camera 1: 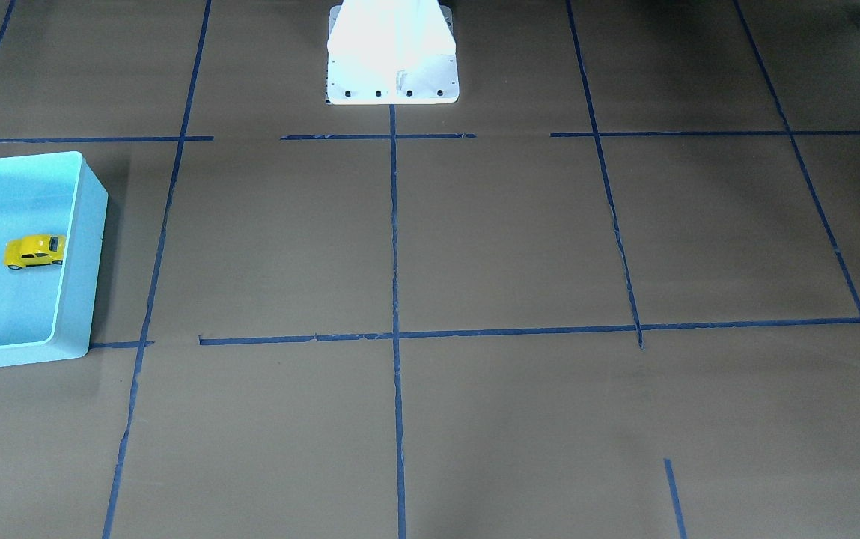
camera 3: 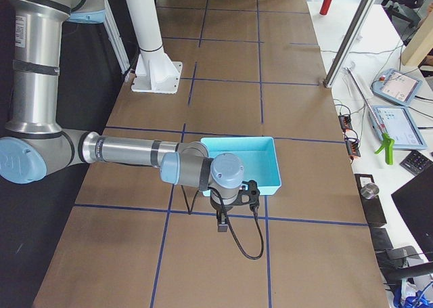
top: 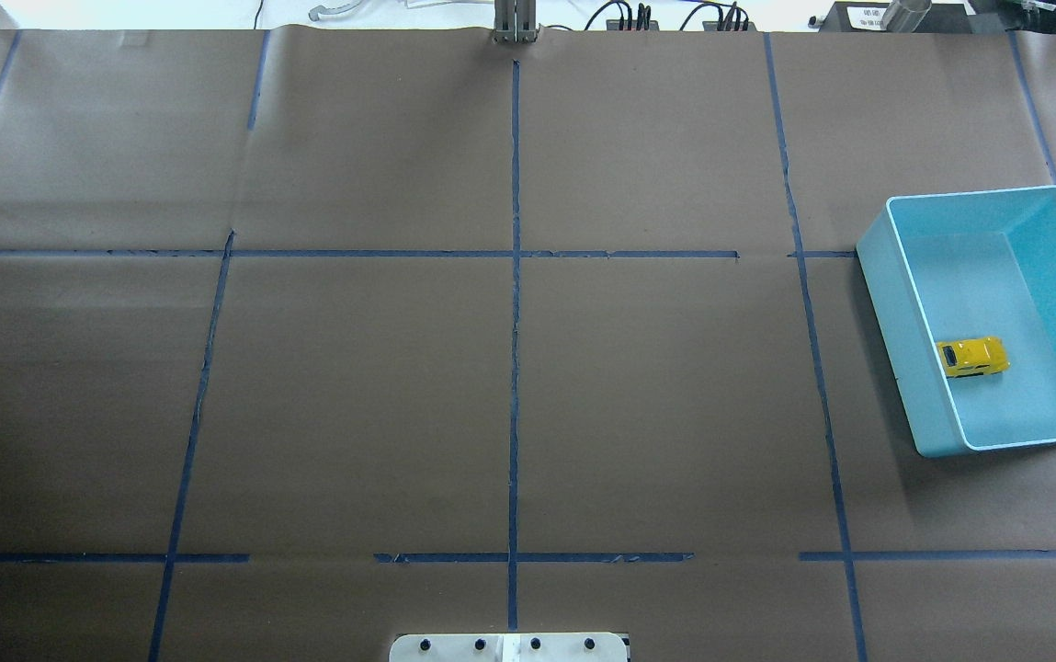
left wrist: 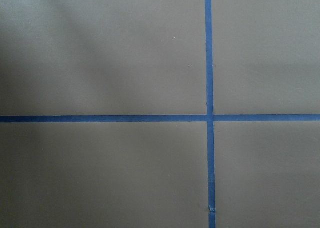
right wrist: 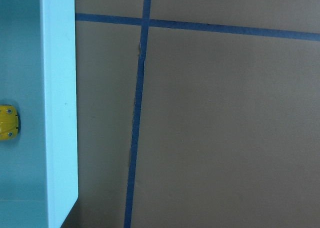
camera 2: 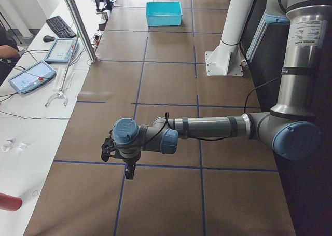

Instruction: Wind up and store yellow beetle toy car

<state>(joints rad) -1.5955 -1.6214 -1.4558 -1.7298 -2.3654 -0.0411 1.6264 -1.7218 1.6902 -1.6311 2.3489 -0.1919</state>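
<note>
You had one small bright yellow beetle-shaped toy car (top: 973, 356) lying on its wheels on the floor of the single open light-blue plastic bin (top: 914, 368), close to one long wall and touching nothing else. The bin sat on the brown paper-covered desk (top: 656, 405) just beside the right claw (camera 3: 220, 225). In the right wrist view only one end of the car showed, off to the side and past the bin's wall. The left claw (camera 2: 128, 175) hung over bare desk at the far end, well apart from the bin and the car.

Neither claw held anything, as far as you could see. Both appeared only in the side views, so I cannot tell whether their jaws stood wide or narrow.

The car looked light, rigid and glossy, so it would likely slip if you pinched the domed roof. Taking it across the two flanks, low on the doors, would probably seat best and leave the wheels free for winding. The near wall left little room on that side.

By count: one car, one bin, two claws.
</note>
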